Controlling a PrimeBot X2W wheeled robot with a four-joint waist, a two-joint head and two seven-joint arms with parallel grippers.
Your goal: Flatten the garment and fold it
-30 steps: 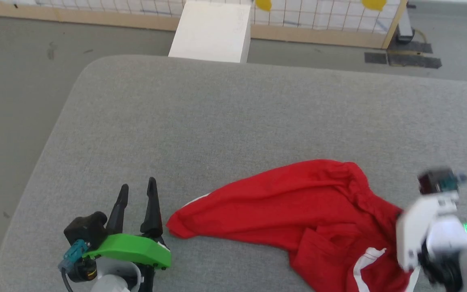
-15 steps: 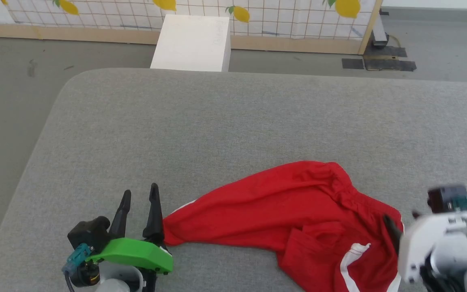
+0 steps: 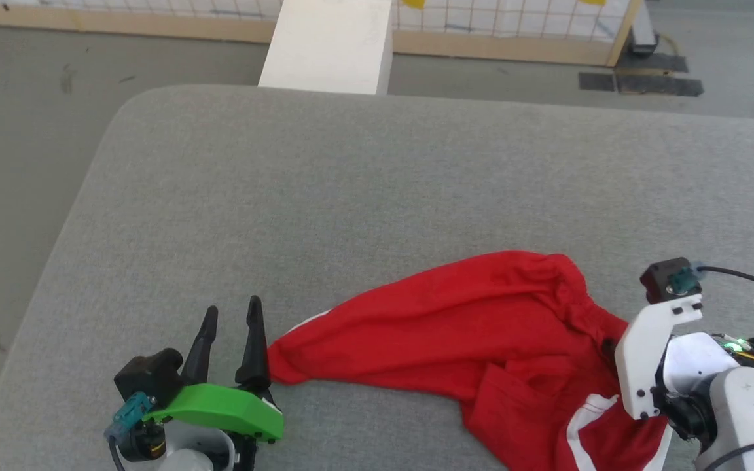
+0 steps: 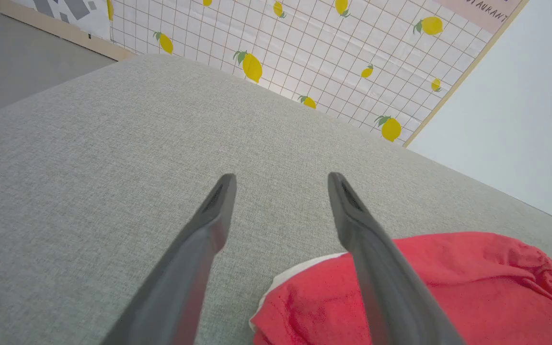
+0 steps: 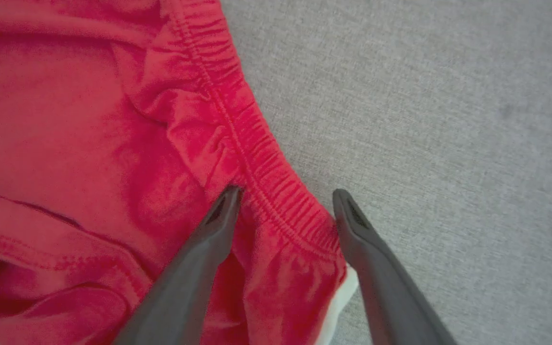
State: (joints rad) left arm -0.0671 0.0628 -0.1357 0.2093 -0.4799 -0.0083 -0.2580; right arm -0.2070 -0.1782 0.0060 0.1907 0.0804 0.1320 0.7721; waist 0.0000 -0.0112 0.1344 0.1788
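The garment (image 3: 455,333) is bright red and lies crumpled on the near right of the grey padded surface (image 3: 351,190), with a white stripe at its near right. My left gripper (image 3: 232,306) is open at the lower left, its right finger held above the table close beside the garment's pointed left end. In the left wrist view that gripper (image 4: 281,177) is over bare padding, and the garment's (image 4: 472,287) white-trimmed edge sits beneath the right finger. My right gripper (image 5: 285,192) is open and straddles the garment's (image 5: 65,120) gathered elastic waistband. In the head view its white wrist (image 3: 652,347) covers the garment's right edge.
The padded surface has a rounded far-left corner, with grey floor beyond its left and far edges. A white box (image 3: 331,46) stands just past the far edge. Behind it runs a wood-framed panel (image 4: 304,48) printed with lemons. Dark mats (image 3: 639,82) lie at far right.
The head camera has shifted, moving the whole picture. My right wrist has moved in toward the waistband and is now sharp instead of blurred. The left gripper has stayed open.
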